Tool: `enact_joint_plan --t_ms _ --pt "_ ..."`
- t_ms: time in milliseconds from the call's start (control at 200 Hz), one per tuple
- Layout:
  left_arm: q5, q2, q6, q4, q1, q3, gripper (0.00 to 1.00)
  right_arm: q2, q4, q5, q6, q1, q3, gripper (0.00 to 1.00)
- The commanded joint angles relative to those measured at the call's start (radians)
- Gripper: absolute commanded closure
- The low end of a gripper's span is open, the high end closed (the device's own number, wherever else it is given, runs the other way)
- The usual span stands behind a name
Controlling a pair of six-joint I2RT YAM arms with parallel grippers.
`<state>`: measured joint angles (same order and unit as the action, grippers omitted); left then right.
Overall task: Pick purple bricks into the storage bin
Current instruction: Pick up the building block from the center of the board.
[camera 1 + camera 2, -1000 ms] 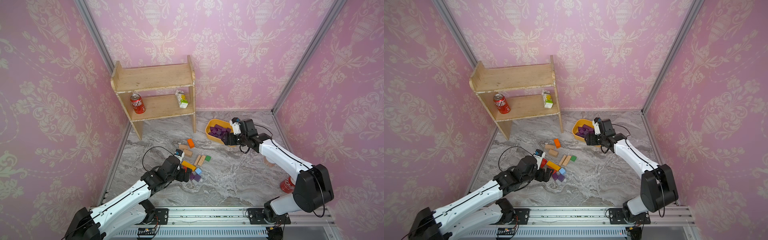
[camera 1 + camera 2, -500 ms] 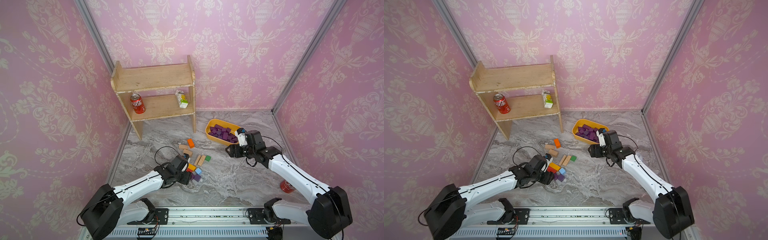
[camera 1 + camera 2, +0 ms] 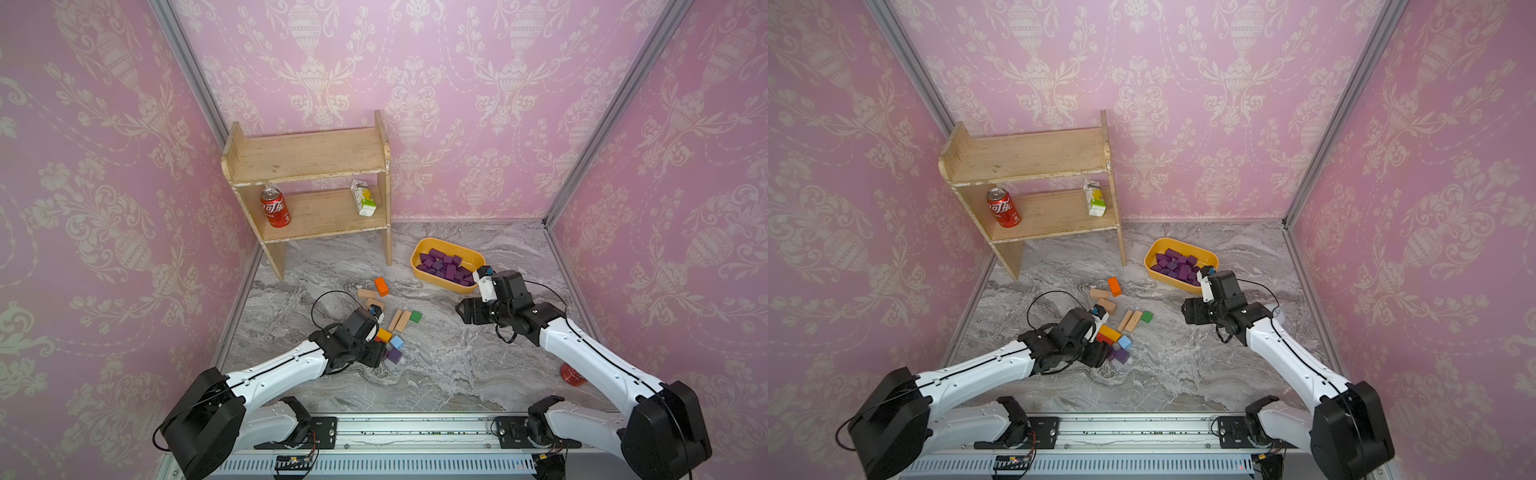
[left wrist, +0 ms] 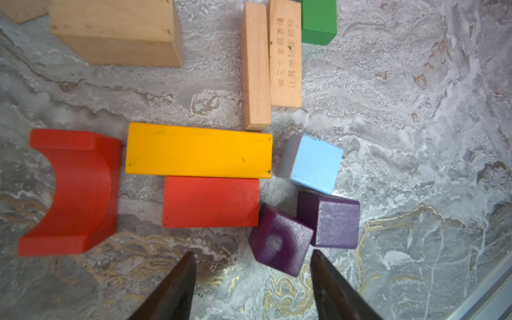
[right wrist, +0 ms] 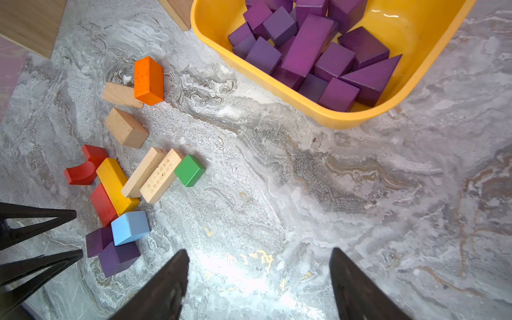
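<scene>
Presently: left jaws half-open, purple cube [image 4: 279, 241] partly between them, ungripped; right jaws wide, empty, near storage bin [image 5: 304, 108].

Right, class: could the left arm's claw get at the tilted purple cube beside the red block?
Probably yes: the left claw is open right at the tilted purple cube, nothing between them, though the red block and other purple cube press close.

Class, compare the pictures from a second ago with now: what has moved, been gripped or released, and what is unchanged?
The right gripper has drawn back from over the storage bin to bare table, open and empty. The left gripper has edged toward the two loose purple bricks, open, gripping nothing. The bin, coloured blocks and shelf stayed put.
</scene>
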<state>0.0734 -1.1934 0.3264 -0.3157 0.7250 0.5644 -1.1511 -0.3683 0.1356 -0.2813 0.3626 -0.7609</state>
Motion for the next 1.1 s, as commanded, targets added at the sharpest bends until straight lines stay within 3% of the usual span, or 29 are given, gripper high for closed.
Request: enact_joint_plan --t_ms 0,305,1096 --pt "-0.014 -0.004 -0.024 -0.025 0.011 0.010 0.34 0.051 0.000 -0.026 0.025 0.001 0.031 0.19" --pt "-0.006 -0.032 -0.033 -0.013 0.013 0.012 0.40 0.124 -0.007 -0.066 0.053 -0.002 0.072 0.15" --pt "-0.009 -0.100 -0.079 -0.008 0.057 0.062 0.40 0.106 -0.041 -0.085 0.047 -0.012 0.063 0.15"
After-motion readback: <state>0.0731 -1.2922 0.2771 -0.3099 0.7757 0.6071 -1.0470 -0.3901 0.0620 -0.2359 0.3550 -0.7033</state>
